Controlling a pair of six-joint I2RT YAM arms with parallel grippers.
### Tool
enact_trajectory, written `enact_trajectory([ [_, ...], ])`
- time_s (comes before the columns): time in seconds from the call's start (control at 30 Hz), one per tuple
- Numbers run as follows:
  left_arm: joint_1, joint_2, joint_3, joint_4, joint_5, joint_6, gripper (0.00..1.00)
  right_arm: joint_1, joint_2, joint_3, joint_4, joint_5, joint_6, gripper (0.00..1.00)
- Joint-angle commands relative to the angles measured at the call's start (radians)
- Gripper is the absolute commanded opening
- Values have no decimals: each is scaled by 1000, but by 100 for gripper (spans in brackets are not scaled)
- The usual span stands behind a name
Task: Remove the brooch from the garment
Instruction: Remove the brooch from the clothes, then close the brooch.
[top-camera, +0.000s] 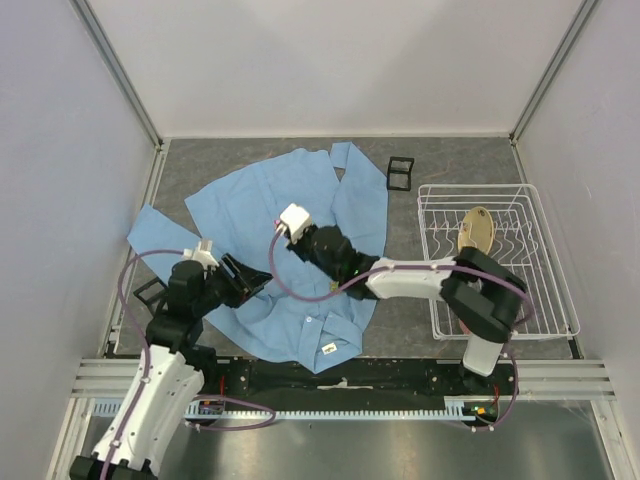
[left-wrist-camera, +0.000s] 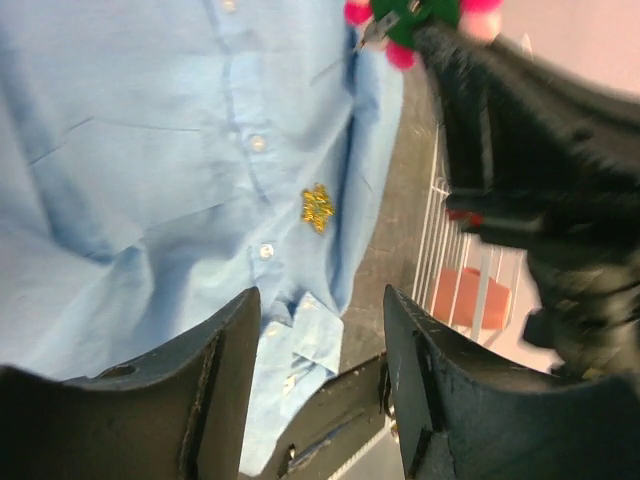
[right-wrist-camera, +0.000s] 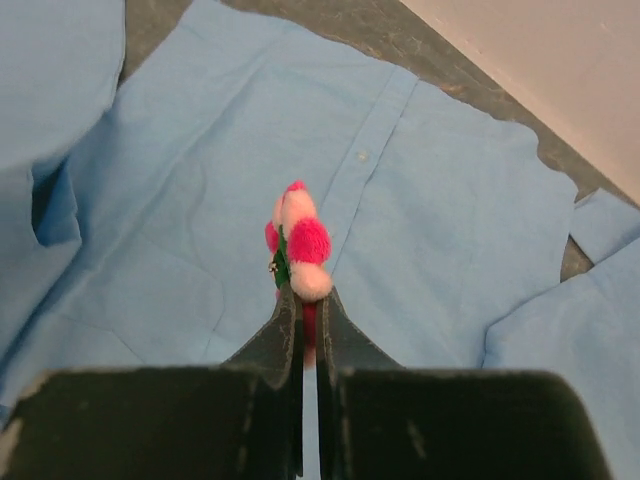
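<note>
Pink fuzzy brooch (right-wrist-camera: 300, 245) | pinched in right jaws | smooth blue garment (right-wrist-camera: 180, 200)

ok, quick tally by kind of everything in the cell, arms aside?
shirt: 1
brooch, pinched in the right gripper: 1
gold emblem on the shirt: 1
wire rack: 1
tan oval piece in the rack: 1
black frames: 2
pink cup in the rack: 1
Total: 8

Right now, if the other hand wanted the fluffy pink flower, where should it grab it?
Probably by the free petals of the brooch, coming from beyond the tips of the right gripper, head-on. The brooch sits edge-on with its near part pinched between that gripper's shut fingers, so only the fluffy far half pokes out.
</note>
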Motion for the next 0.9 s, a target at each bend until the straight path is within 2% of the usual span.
enact_trajectory([
  [0.0, 0, 163, 173, 159, 129, 209, 57, -89, -145, 117, -443, -335, 381, 0],
  [0.03, 0, 229, 202, 167, 141, 235, 57, -125, -176, 119, -471, -481, 426, 0],
  [0.07, 0, 257, 245, 182, 173, 271, 57, -144, -190, 111, -491, -557, 463, 0],
  [0.27, 0, 401, 332, 342, 380, 293, 64, -270, -314, 22, -614, -888, 645, 0],
  [0.5, 0, 420, 283, 391, 459, 260, 69, -376, -441, -107, -541, -1096, 764, 0],
  [0.57, 0, 443, 238, 471, 538, 189, 72, -391, -454, -125, -516, -1127, 811, 0],
  [0.6, -1, 481, 218, 592, 575, 153, 73, -400, -455, -128, -492, -1154, 824, 0],
  [0.7, -26, 541, 170, 750, 658, 47, 73, -410, -446, -136, -429, -1190, 883, 0],
  [0.87, -93, 565, 173, 794, 657, 42, 70, -428, -429, -160, -296, -1202, 986, 0],
])
